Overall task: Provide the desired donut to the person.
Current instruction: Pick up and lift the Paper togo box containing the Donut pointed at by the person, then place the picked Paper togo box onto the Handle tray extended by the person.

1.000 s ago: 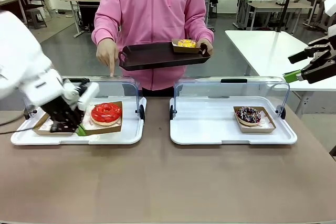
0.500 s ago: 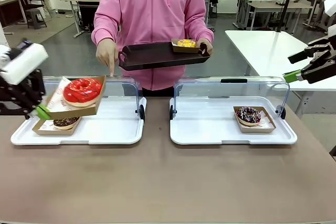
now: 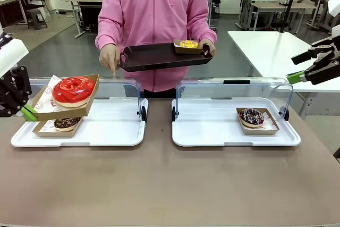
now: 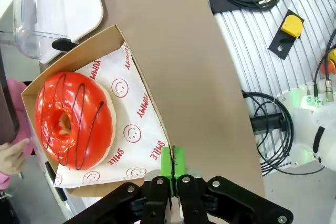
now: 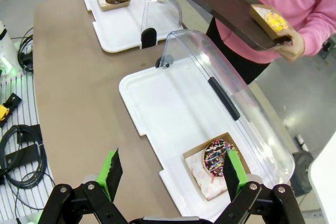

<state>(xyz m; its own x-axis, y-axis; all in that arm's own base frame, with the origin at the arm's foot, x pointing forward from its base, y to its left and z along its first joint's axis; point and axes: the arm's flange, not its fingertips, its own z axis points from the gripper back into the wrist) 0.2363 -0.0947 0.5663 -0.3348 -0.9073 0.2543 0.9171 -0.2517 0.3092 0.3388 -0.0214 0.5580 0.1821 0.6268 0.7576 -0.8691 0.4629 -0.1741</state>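
Red donut [image 4: 73,119], box [image 3: 69,114] pinched by left gripper [image 4: 172,162]

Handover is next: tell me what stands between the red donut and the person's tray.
The open clear lid rises behind the red donut's carton, and the person's pointing hand hangs beside the dark tray; both in the path.

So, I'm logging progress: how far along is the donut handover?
Done: the left gripper is shut on the edge of the paper boat, and the red donut in it is up off the left white tray. In hand: the carry to the person, whose dark tray holds a yellow donut. Left: setting the boat there and letting go. The right gripper hangs open, idle.
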